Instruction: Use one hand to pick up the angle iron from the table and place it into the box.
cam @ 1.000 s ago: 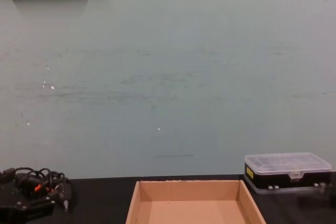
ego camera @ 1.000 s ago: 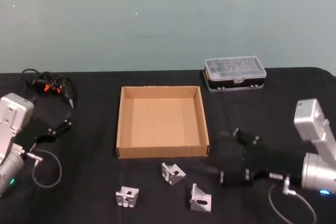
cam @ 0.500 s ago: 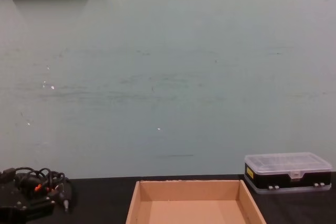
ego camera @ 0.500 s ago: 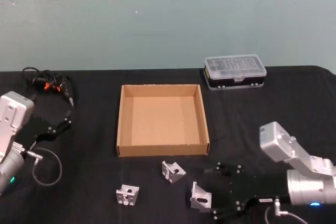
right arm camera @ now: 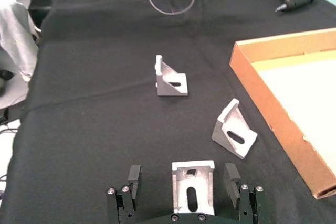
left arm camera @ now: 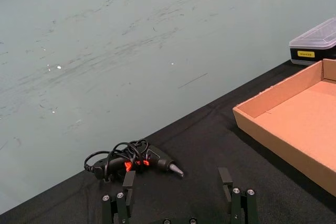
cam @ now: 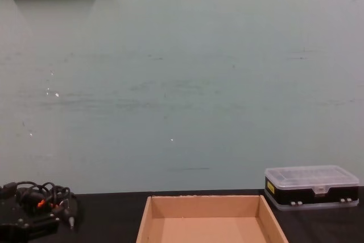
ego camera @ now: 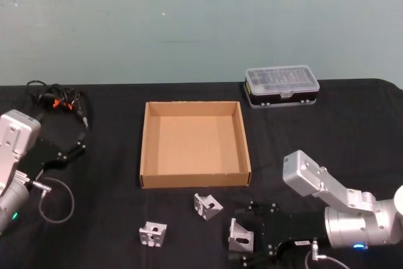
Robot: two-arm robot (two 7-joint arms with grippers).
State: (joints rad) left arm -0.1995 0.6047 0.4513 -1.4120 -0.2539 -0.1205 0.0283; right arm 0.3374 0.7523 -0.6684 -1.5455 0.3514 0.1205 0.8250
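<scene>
The right gripper is seen at the lower right of the head view, lowered to the black table. Its fingers are spread apart, and a small grey bracket stands upright between them. In the right wrist view a gap is seen on each side of the bracket, so it is not gripped.

A second bracket lies up and to the left of it, just below the front wall of the box. A third bracket is found farther left, at the lower middle.

The cardboard box is placed at the centre of the head view, with nothing inside it. A black case with a clear lid is set up and to the right of the box.

The left gripper is parked at the left edge, and its fingers are held apart with nothing between them. A black tool with a coiled cord lies above it, at the upper left of the table.
</scene>
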